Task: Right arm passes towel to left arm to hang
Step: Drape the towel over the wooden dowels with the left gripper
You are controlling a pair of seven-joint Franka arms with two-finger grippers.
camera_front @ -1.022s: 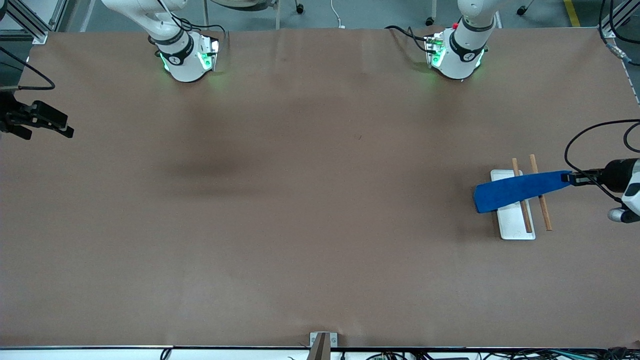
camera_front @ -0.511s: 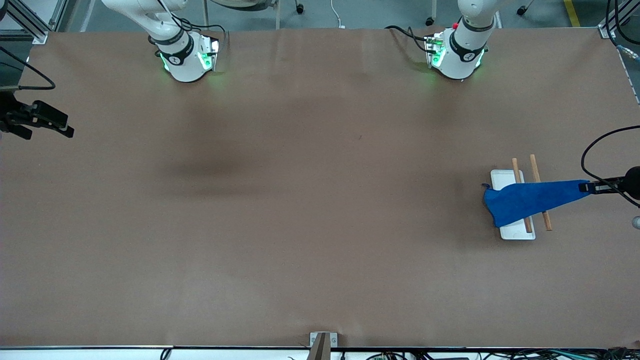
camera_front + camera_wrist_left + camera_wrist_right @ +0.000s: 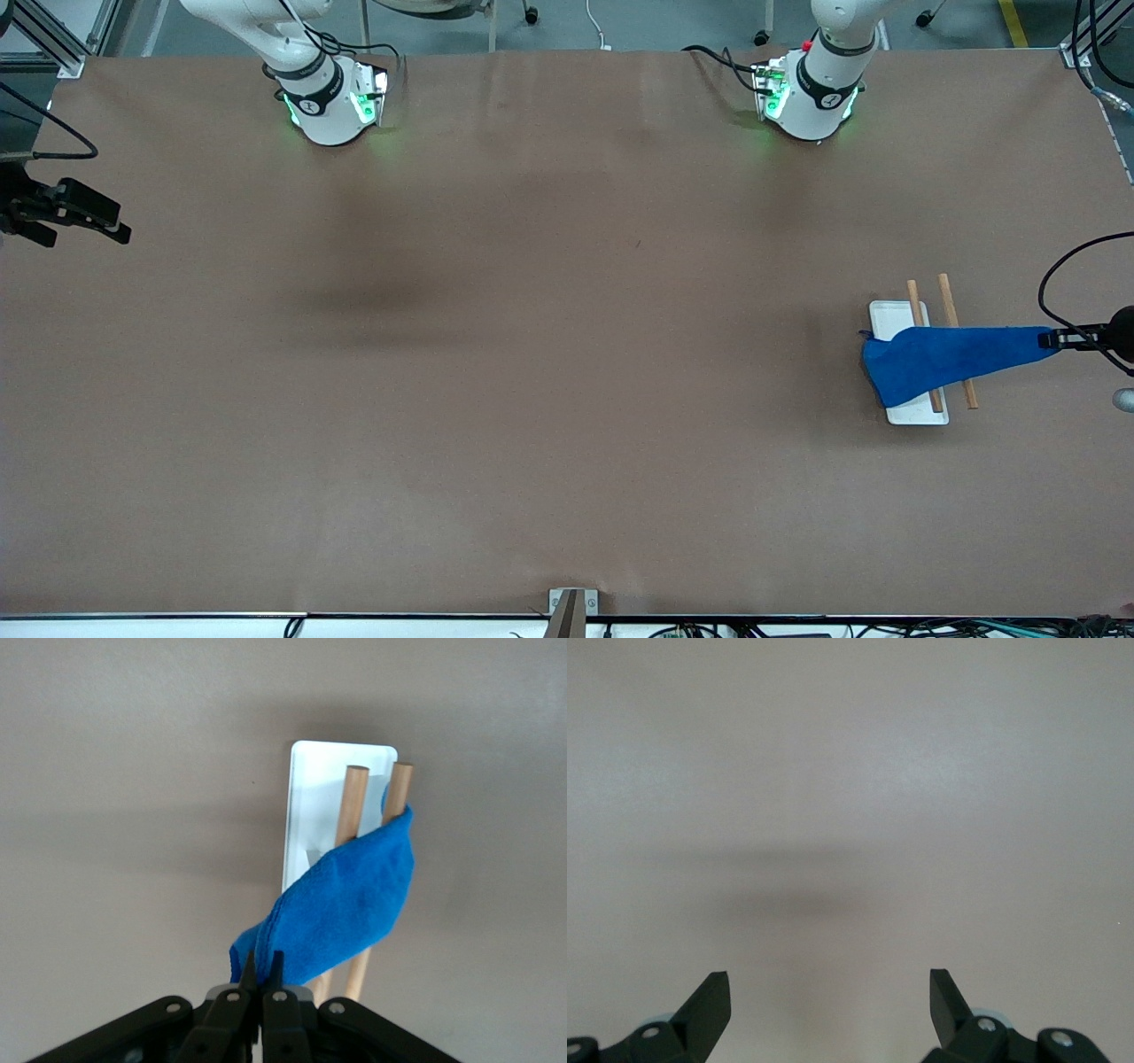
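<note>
Left tool (image 3: pixel 1056 338) is clamped on one end of the towel (image 3: pixel 948 359), its thin black fingers (image 3: pixel 251 979) pressed together on the cloth. It hangs in the air over the table (image 3: pixel 549 372) at the left arm's end, just past the rods. From the grip the towel stretches toward the tray (image 3: pixel 889 321) and widens as it goes. It lies draped across both wooden rods (image 3: pixel 946 297), and its free end hangs down over the tray on the side toward the right arm's end. In the left wrist view the cloth (image 3: pixel 341 904) covers the middle of the two rods (image 3: pixel 353 802), whose tips stick out above it, with the white tray (image 3: pixel 306 797) under them. Whether the free end touches the tray cannot be told.

Right tool (image 3: pixel 78 215) waits at the right arm's end of the table, well apart from the towel. Its fingers (image 3: pixel 709 1001) stand wide apart with nothing between them, and only bare table shows below it.
</note>
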